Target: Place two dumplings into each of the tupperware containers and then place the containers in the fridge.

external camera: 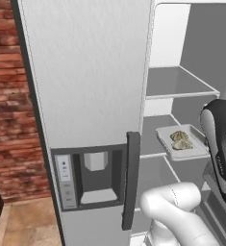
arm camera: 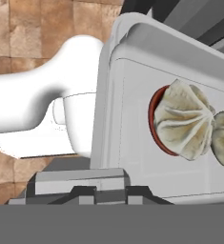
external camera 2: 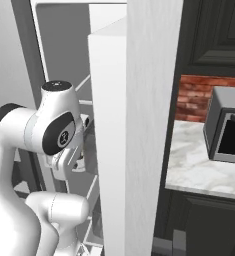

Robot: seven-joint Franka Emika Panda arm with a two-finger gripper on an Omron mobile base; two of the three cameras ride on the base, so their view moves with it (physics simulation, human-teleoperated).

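Two dumplings sit in the container, soft and loose, so I judge any tilt will roll them. Light, stiff plastic, probably slick; the raised rim looks like the place to pinch. I see the container held in the air in front of the shelves of the fridge, door swung open. My gripper is nearly closed right at the container's near rim, clamping it.
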